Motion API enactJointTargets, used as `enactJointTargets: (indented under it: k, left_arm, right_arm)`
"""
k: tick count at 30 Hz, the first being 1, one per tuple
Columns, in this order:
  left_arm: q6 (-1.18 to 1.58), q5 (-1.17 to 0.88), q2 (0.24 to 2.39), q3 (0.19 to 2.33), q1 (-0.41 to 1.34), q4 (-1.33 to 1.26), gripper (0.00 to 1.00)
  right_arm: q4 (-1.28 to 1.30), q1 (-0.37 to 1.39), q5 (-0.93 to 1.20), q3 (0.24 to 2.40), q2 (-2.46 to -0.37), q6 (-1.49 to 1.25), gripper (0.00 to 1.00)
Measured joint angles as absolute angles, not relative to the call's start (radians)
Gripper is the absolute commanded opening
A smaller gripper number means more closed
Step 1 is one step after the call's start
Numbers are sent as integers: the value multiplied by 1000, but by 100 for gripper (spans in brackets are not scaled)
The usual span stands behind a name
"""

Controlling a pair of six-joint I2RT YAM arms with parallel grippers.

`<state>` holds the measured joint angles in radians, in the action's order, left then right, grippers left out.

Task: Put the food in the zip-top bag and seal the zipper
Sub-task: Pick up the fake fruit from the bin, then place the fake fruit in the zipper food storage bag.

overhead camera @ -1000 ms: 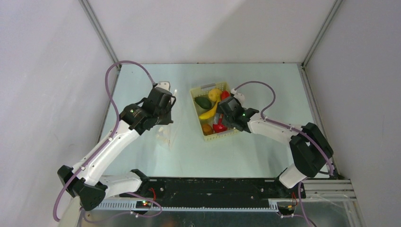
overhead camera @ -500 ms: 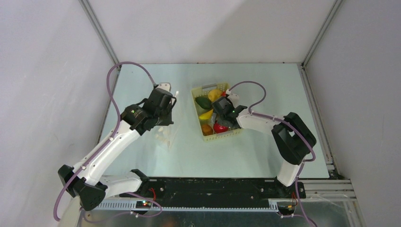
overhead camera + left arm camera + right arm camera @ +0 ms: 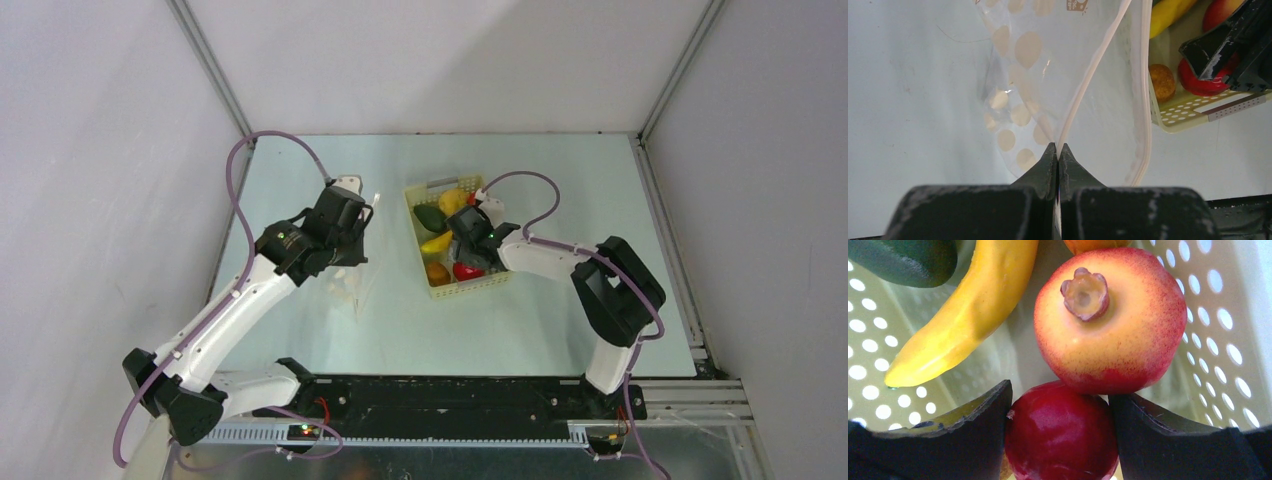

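The clear dotted zip-top bag [image 3: 1028, 75] hangs from my left gripper [image 3: 1057, 147], which is shut on the white zipper [image 3: 1093, 75] strip at the bag's mouth edge; the bag [image 3: 350, 285] droops to the table left of the basket. The food lies in the pale yellow basket [image 3: 470, 288]: a banana [image 3: 968, 315], a dark green piece [image 3: 903, 260], a red-and-yellow round fruit [image 3: 1113, 325] and a dark red round fruit [image 3: 1060, 440]. My right gripper [image 3: 1060, 392] is down in the basket, its fingers pressed against both sides of the dark red fruit.
An orange piece [image 3: 1162, 82] sits in the basket's near corner. The perforated basket walls [image 3: 1218, 315] close in on the right gripper's right side. Grey enclosure walls ring the table [image 3: 560, 330].
The right arm reached further left and down into the basket, and its jaws narrowed onto the dark red fruit. The left arm and bag stayed still.
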<state>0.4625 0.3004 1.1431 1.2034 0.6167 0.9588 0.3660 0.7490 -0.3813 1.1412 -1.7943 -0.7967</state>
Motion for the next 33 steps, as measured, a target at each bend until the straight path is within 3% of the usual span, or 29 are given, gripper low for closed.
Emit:
enactJointTargets:
  k: [5, 19, 33]
  left_arm:
    - [471, 299, 1143, 1203, 617, 959, 0]
    - [482, 282, 1127, 1203, 616, 959, 0]
    - [534, 177, 1245, 1257, 616, 936, 0]
  right_arm:
    - [369, 749, -385, 1141, -1749, -775, 24]
    - [363, 747, -321, 1141, -1547, -689, 20]
    - [60, 767, 97, 1078, -1255, -708, 19]
